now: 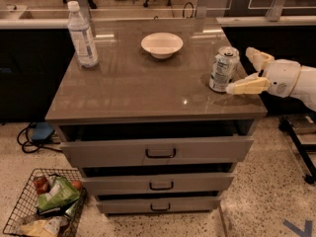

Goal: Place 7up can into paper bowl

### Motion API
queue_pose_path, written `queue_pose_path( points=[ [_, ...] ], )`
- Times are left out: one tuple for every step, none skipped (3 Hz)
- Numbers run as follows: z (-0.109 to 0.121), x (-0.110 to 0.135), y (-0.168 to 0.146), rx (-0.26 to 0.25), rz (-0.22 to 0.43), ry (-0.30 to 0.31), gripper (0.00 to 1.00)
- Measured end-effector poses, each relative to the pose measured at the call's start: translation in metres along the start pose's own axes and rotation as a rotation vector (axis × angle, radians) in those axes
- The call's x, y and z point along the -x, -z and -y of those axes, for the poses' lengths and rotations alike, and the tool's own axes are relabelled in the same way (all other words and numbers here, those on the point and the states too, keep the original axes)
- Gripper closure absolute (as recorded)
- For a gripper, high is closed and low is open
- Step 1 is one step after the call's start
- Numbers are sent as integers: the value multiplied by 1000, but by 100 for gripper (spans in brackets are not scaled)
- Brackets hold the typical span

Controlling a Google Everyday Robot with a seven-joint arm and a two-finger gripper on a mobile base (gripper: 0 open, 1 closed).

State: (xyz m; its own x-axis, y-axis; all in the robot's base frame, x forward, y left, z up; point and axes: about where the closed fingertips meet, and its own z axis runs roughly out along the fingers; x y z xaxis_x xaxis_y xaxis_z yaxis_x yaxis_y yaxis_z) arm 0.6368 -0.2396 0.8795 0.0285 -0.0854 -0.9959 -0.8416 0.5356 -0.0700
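Note:
The 7up can (223,68) stands upright near the right edge of the grey-brown cabinet top (138,88). The paper bowl (162,44) sits at the back middle of the top, to the left of and behind the can. My gripper (242,73) reaches in from the right, just right of the can. Its two cream fingers are spread apart, one low beside the can's base and one higher behind the can. It holds nothing.
A clear plastic water bottle (82,35) stands at the back left of the top. Three drawers (160,153) face me below. A wire basket (44,206) with snack packets sits on the floor at lower left. A counter runs behind.

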Motion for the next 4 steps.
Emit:
queue_pose_path(
  points=[
    [-3,2,-14,29,-1,16,16],
    [-4,3,-17,35,0,17,39],
    [-5,3,-21,40,1,17,62],
    [-7,4,-24,45,2,17,86]
  ],
)
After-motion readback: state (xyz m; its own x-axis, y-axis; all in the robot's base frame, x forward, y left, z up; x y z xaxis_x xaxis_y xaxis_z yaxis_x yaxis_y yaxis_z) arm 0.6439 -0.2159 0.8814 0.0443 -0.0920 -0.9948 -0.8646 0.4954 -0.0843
